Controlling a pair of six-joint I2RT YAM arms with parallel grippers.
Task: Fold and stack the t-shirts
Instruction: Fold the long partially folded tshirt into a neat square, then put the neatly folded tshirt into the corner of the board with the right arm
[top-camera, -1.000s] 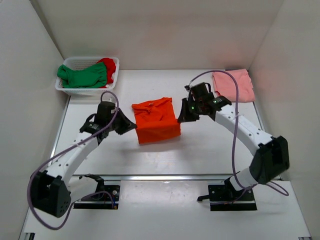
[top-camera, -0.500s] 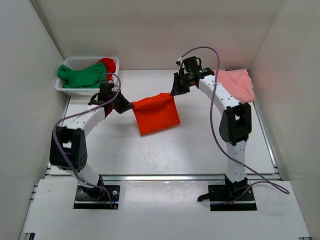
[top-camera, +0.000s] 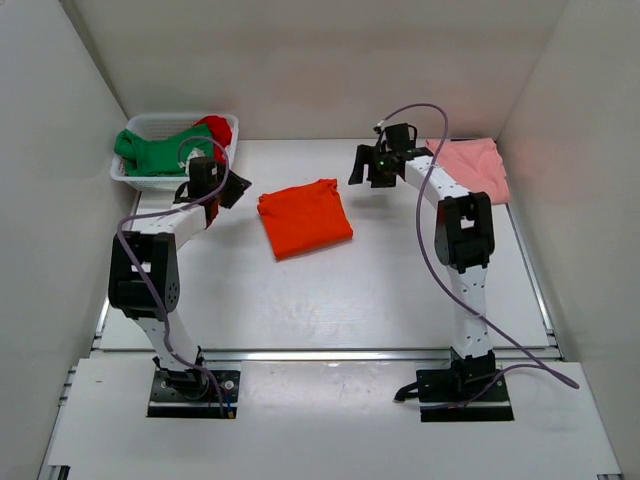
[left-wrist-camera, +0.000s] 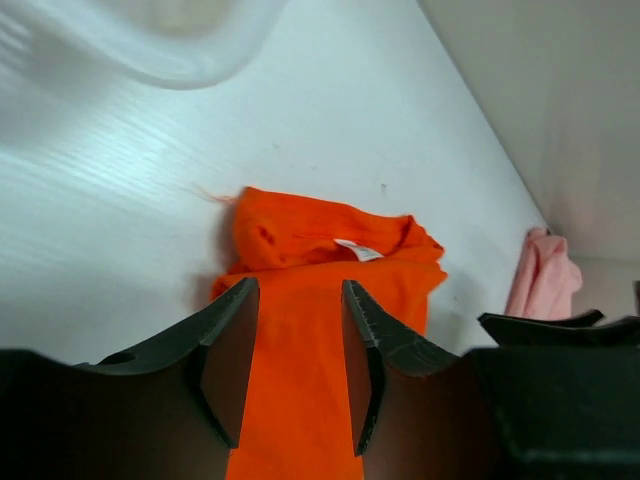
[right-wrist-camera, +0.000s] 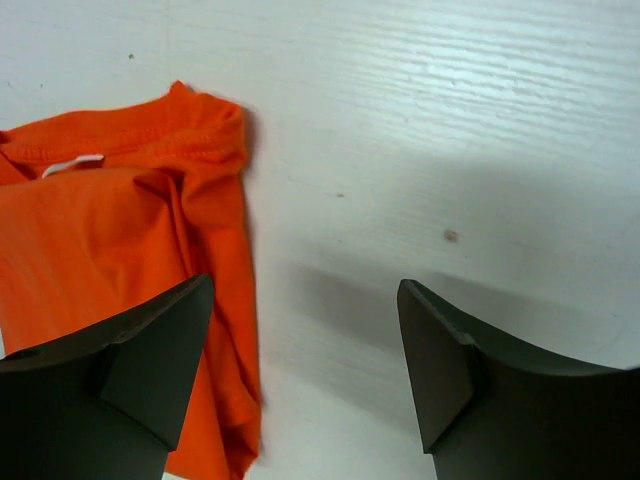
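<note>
Left fingers (left-wrist-camera: 228, 355) and right fingers (right-wrist-camera: 150, 350) gape empty, each pair hiding part of the orange t-shirt (top-camera: 303, 216).

The near half of the table (top-camera: 400, 290) lies bare from the folded orange t-shirt (top-camera: 305, 218) to the arm bases, open to any sweep. The white basket (top-camera: 150, 181), heaped with the green t-shirt (top-camera: 160, 152) and red t-shirt (top-camera: 216, 130), blocks the far left corner. The left gripper (top-camera: 232, 190), jaws apart, hangs in the lane between basket and orange shirt. The right gripper (top-camera: 358, 172), jaws wide, hovers over the bare strip between the orange shirt and the flat pink t-shirt (top-camera: 470, 168). The 2 arms stand upright at either side, and 3 walls close the table in.
</note>
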